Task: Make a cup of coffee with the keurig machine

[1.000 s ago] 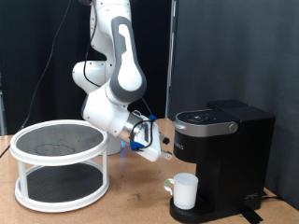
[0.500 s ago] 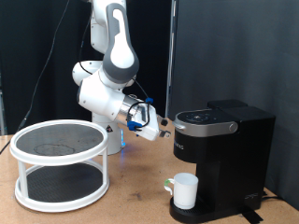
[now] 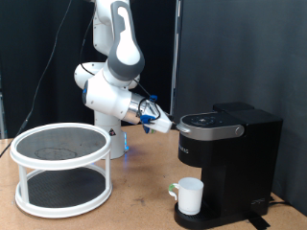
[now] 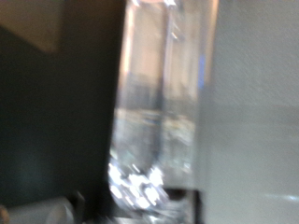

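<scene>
The black keurig machine (image 3: pixel 230 158) stands on the table at the exterior view's right, lid down, with its grey control panel (image 3: pixel 211 122) on top. The white cup (image 3: pixel 189 195) stands on the drip tray under the spout, handle towards the exterior view's left. My gripper (image 3: pixel 166 124) hangs in the air just left of the machine's upper front edge, at about panel height, pointing towards it. Nothing shows between its fingers. The wrist view is blurred and shows only a shiny translucent strip (image 4: pixel 159 112) against dark surfaces.
A white round two-tier rack (image 3: pixel 62 168) with a dark mesh top stands on the wooden table (image 3: pixel 144 206) at the exterior view's left. The arm's base is behind it. A black curtain hangs at the back.
My gripper has risen from low beside the machine's front to level with its top panel. The cup and machine have not moved.
</scene>
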Robot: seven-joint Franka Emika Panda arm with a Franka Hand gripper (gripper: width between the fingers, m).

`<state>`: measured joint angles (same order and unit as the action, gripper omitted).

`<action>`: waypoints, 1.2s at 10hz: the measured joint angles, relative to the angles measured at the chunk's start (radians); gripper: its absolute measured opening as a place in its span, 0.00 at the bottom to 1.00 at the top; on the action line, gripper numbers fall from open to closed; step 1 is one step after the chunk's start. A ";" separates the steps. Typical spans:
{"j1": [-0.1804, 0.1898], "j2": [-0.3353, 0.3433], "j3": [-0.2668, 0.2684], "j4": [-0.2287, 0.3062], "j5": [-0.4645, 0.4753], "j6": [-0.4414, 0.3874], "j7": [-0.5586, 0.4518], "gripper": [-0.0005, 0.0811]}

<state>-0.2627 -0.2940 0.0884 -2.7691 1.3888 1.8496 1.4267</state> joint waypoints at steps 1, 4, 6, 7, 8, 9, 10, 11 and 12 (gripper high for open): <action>0.000 -0.039 -0.002 -0.012 -0.002 -0.033 0.000 0.91; -0.003 -0.160 -0.006 -0.016 0.031 -0.021 0.015 0.91; -0.005 -0.236 -0.005 0.000 0.030 0.029 0.014 0.91; -0.006 -0.265 -0.007 0.012 0.022 0.035 0.022 0.91; -0.009 -0.288 -0.014 0.028 0.008 0.029 0.044 0.91; -0.010 -0.305 -0.027 0.047 0.005 0.011 0.083 0.91; -0.010 -0.315 -0.039 0.053 0.003 -0.003 0.108 0.91; -0.010 -0.314 -0.038 0.051 0.003 -0.001 0.099 0.91; -0.010 -0.315 -0.032 0.059 0.010 0.010 0.076 0.91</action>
<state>-0.2727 -0.6086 0.0563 -2.7098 1.3989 1.8594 1.5025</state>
